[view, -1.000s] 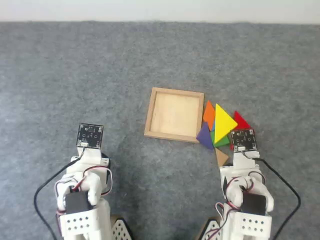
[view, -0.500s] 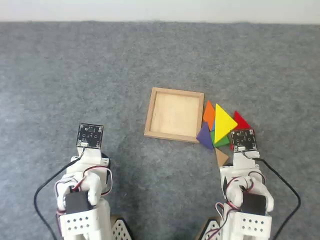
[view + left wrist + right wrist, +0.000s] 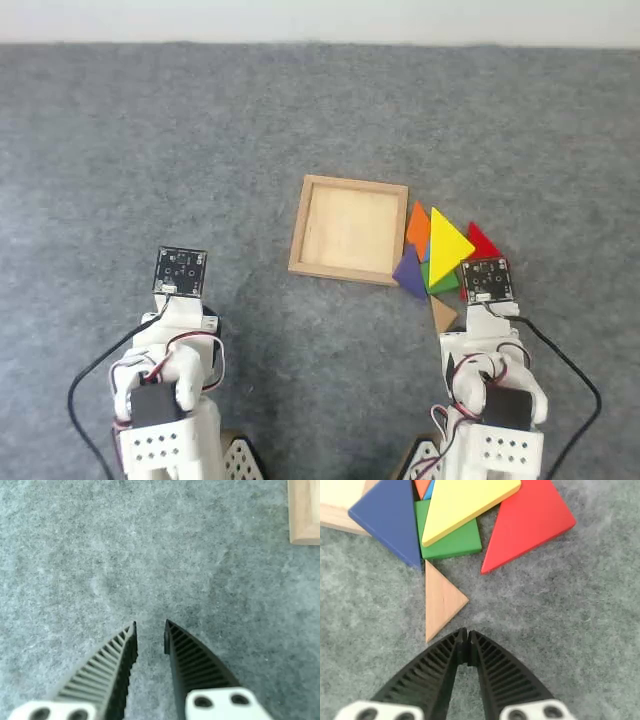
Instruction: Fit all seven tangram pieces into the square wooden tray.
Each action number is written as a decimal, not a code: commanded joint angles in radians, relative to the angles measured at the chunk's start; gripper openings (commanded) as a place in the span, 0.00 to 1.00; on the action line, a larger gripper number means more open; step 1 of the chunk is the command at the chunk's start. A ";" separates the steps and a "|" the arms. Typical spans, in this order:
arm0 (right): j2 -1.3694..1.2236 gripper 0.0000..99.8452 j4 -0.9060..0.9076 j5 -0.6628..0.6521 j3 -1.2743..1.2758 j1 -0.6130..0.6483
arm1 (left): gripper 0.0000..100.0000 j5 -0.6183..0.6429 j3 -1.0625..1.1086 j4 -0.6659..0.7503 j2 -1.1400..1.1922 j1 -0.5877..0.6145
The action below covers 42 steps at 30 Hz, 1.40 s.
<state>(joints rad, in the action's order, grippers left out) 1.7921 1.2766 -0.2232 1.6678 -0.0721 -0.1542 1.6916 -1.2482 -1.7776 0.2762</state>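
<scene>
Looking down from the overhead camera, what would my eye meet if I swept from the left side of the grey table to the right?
left arm → square wooden tray → orange piece → yellow triangle → red triangle

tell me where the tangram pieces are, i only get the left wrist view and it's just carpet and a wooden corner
Observer: That corner belongs to the tray. The pieces lie heaped on the carpet against the tray's opposite side, in front of the right arm.
Operator: any in the tray yet
Observer: None. The high view shows bare wood inside it.
Operator: what's the right gripper doing
Observer: The right gripper is shut on nothing. It sits over carpet just short of the plain wooden triangle, and the yellow triangle tops the heap beyond.
</scene>
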 commanded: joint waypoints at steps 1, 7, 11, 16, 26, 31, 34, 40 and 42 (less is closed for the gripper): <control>-0.008 0.01 -0.002 -0.011 0.017 -0.007 | 0.09 0.005 -0.007 0.000 -0.012 0.003; -0.008 0.01 -0.002 -0.011 0.017 -0.007 | 0.09 0.005 -0.007 0.000 -0.012 0.003; -0.008 0.01 -0.002 -0.011 0.017 -0.007 | 0.09 0.005 -0.007 0.000 -0.012 0.003; -0.008 0.01 -0.002 -0.011 0.017 -0.007 | 0.09 0.005 -0.007 0.000 -0.012 -0.003; -0.008 0.01 -0.002 -0.011 0.017 0.005 | 0.09 0.005 -0.007 0.000 -0.012 -0.002; -0.008 0.01 -0.004 -0.011 0.017 0.110 | 0.09 0.005 -0.007 0.000 -0.012 -0.002; -0.008 0.01 -0.001 -0.011 0.017 0.151 | 0.09 0.005 -0.007 0.000 -0.012 -0.002; -0.002 0.01 -0.012 -0.002 -0.120 0.136 | 0.09 0.006 -0.007 0.000 -0.012 0.000; -0.015 0.01 -0.027 0.052 -0.206 0.122 | 0.09 0.006 -0.007 0.000 -0.012 0.002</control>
<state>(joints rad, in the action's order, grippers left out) 1.7998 1.2766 -0.2217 1.6049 0.0644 -0.1542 1.6916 -1.2482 -1.7776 0.2762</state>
